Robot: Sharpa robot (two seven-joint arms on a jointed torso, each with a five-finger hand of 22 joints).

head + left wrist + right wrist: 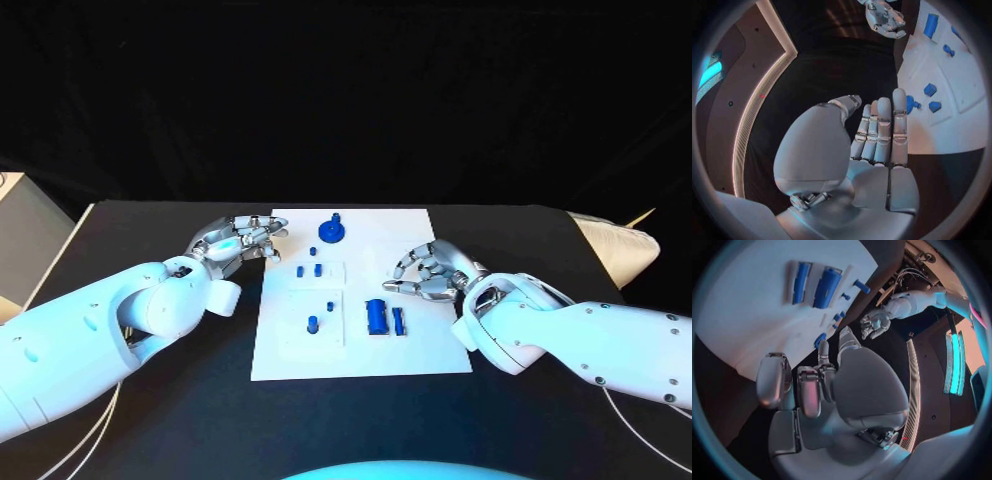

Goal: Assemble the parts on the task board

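Note:
The white task board (361,345) lies mid-table. On it are a round blue part (333,232) at the far end, four small pegs (307,270), a taller peg (313,323), a thick blue block (376,316) and a thin bar (400,320) beside it. My left hand (238,240) hovers at the board's far left edge; the left wrist view shows its fingers (879,135) stretched out side by side, holding nothing. My right hand (430,270) hangs over the board's right edge, fingers loosely bent and empty (811,385), just beyond the block (826,287) and bar (801,282).
The black table (173,400) runs around the board on all sides. A pale box (22,230) stands off the table's left edge and a white cushion-like object (620,245) lies at the right edge.

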